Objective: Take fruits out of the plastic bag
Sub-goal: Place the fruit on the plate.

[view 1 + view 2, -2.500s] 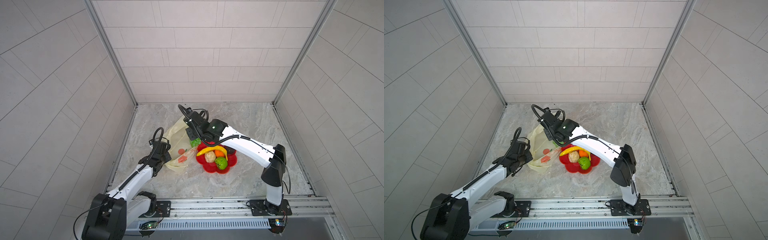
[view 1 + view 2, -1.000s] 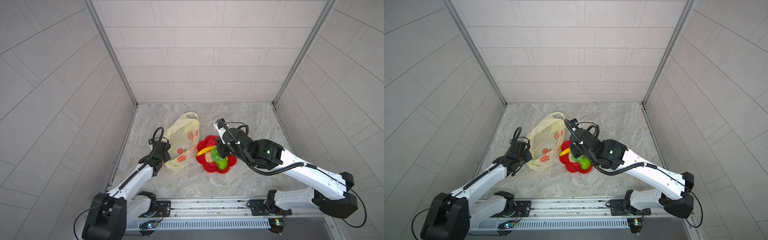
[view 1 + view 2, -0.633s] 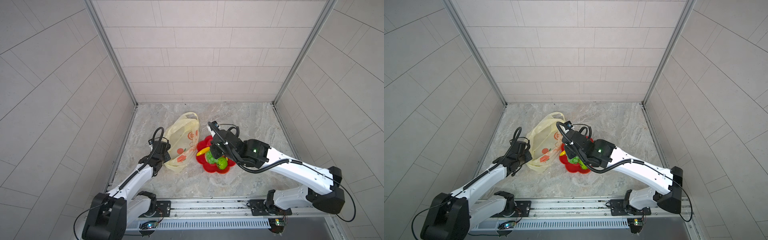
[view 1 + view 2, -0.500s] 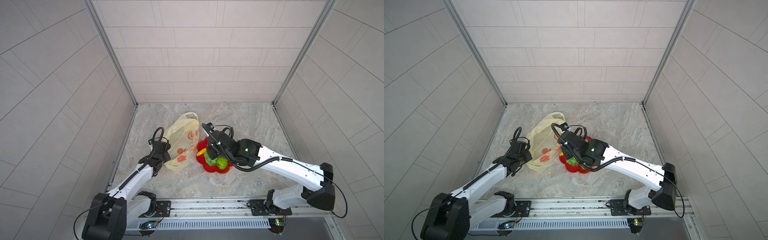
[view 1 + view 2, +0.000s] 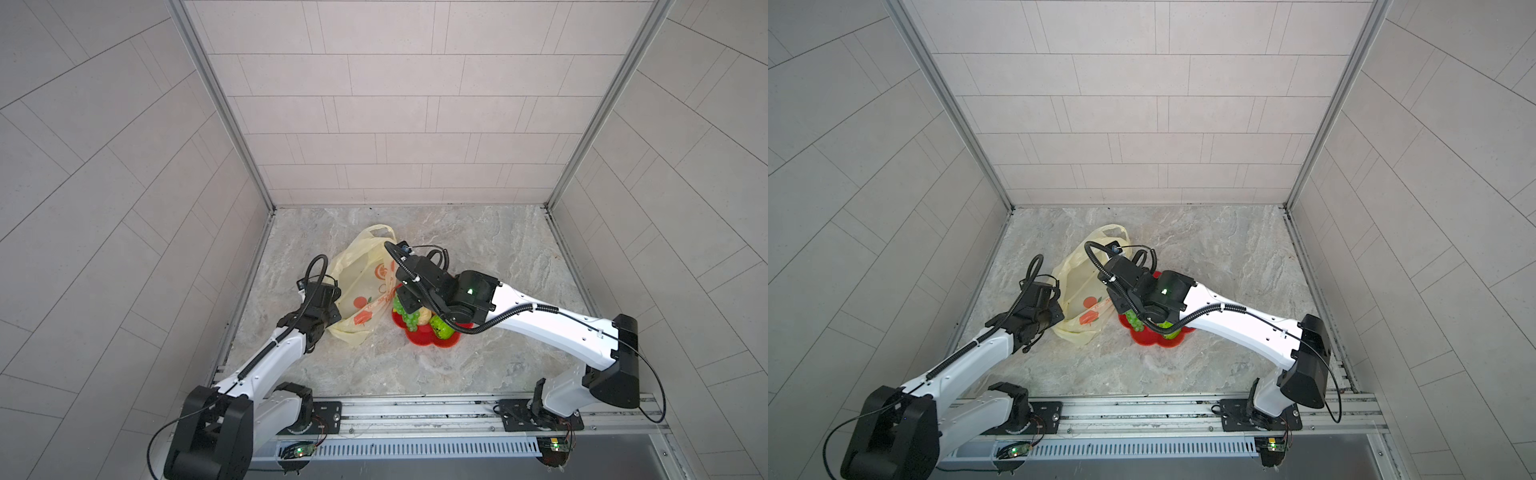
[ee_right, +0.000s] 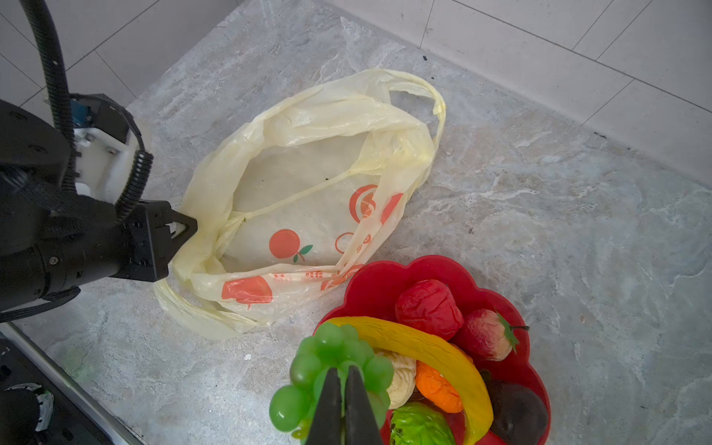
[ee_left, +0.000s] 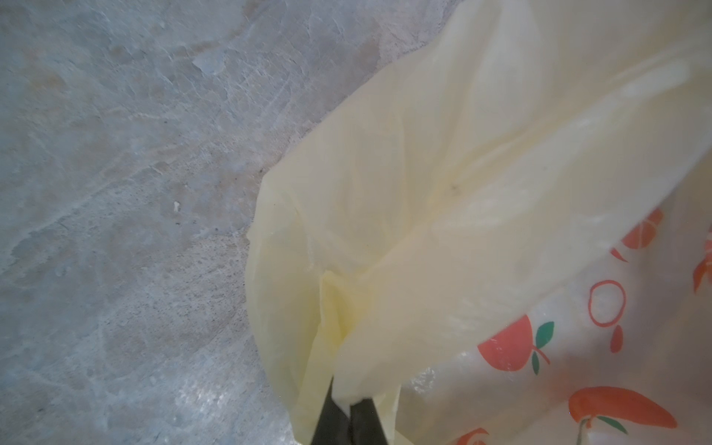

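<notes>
Right gripper (image 6: pixel 343 371) has swung left over the red dish (image 6: pixel 385 277), jaws clamped narrow on the green grape bunch (image 6: pixel 335 343). Left gripper (image 7: pixel 348 400) jaws pinch the plastic bag (image 6: pixel 308 215): pale yellow, crinkled, slack, at the dish's 9 o'clock. Grey marbled worktop (image 6: pixel 539 215); tiled walls (image 5: pixel 395 104).

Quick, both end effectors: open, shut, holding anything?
Left end effector: shut on the bag.
Right end effector: shut on the grapes.
</notes>
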Motion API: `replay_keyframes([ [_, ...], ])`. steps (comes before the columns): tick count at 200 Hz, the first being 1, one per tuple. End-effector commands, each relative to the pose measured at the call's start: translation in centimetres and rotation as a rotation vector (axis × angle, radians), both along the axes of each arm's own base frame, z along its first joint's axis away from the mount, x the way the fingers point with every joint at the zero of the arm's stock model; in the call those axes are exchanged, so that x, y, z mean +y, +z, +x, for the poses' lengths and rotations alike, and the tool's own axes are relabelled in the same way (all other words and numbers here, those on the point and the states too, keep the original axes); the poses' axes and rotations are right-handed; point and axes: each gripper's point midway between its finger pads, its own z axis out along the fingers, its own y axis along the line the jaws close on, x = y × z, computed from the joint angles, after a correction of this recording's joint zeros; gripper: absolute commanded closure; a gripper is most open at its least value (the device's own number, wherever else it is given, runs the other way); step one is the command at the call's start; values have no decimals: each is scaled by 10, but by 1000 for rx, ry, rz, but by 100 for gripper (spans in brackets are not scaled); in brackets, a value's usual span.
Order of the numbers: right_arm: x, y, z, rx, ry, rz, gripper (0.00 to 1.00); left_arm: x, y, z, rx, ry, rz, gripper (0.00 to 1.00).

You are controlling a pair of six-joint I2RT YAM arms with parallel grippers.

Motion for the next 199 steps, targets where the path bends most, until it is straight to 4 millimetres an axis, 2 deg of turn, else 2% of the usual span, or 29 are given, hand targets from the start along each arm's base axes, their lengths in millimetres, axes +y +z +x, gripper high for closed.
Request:
replay_keyframes([
  [1,1,-1,4,-17,-16,-4,100,1,9,4,-16,2,12,99],
  [41,-10,-30,-9,45,-20,-35,100,1,9,4,-18,1,13,99],
  [73,-28,-36,-24,67,-36,-34,100,1,7,5,-13,1,11,99],
  [117,-55,-48,-34,82,-87,-48,100,1,6,5,-8,0,12,99],
  [158,-63,-56,-42,102,-91,-44,100,1,5,5,-6,1,13,99],
  [199,-68,-83,-46,143,-109,-82,100,1,5,5,-8,2,14,99],
])
